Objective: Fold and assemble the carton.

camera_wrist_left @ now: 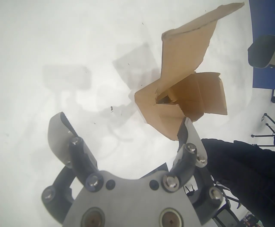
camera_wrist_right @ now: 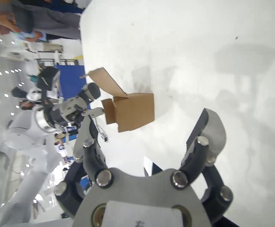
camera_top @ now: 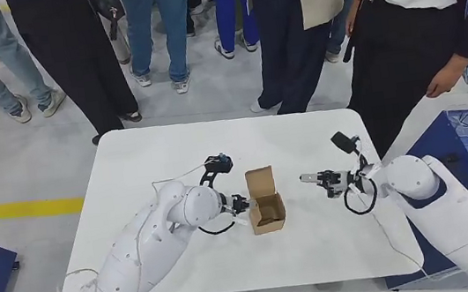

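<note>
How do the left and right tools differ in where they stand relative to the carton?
The left tool is right at the carton, one fingertip seemingly touching its edge; the right tool stands clear of it, on the opposite side. Both are open and empty, facing the carton.

left end effector (camera_wrist_left: 121, 118) spread open; right end effector (camera_wrist_right: 147, 116) open too, both held well above the table, facing inward.
</note>
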Tool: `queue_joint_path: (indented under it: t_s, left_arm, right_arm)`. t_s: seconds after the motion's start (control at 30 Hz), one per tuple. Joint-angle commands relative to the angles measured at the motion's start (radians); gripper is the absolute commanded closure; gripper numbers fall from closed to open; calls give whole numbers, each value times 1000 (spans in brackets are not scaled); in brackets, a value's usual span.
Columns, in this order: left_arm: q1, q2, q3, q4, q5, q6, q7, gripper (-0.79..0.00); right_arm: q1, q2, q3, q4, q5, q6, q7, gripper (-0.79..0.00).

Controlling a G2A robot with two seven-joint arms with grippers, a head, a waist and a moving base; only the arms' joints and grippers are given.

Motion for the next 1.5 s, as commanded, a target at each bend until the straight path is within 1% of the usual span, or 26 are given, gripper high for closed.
queue_joint_path:
  t_s: [0.0, 0.23, 0.43, 0.6, 0.9, 1.2, 1.27, 1.33, 1.4, 1.47]
  left_arm:
    - [-12, -12, 12, 28, -7, 3, 4, -785]
    - [-40, -48, 48, 112, -17, -7, 11, -785]
    - [-56, -72, 62, 154, -25, -13, 12, -785]
    - [-62, -86, 61, 178, -29, -14, 16, -785]
    - [-66, -103, 54, 210, -22, 3, 15, -785]
    - [-78, -129, 63, 257, -19, 5, 13, -785]
    - [-83, -130, 48, 252, -22, 7, 27, -785]
    - [-81, -124, 18, 230, -35, 2, 36, -785]
    - [-77, -110, -23, 195, -31, 1, 38, -785]
    - [-65, -87, -80, 136, -12, 4, 47, -785]
  right_arm:
    - [0, -2, -16, -12, -43, 1, 0, -785]
    - [12, -19, -90, -35, -119, 27, 1, -785]
    - [30, -40, -153, -36, -170, 44, -17, -785]
    - [49, -56, -190, -34, -198, 52, -36, -785]
    - [68, -81, -264, -37, -317, 85, -56, -785]
    - [82, -96, -263, -24, -316, 82, -52, -785]
    - [86, -96, -251, -19, -319, 77, -52, -785]
    - [89, -95, -233, -13, -312, 69, -58, -785]
    - [91, -92, -210, -10, -300, 54, -61, -785]
    - [89, -87, -176, -15, -280, 32, -59, -785]
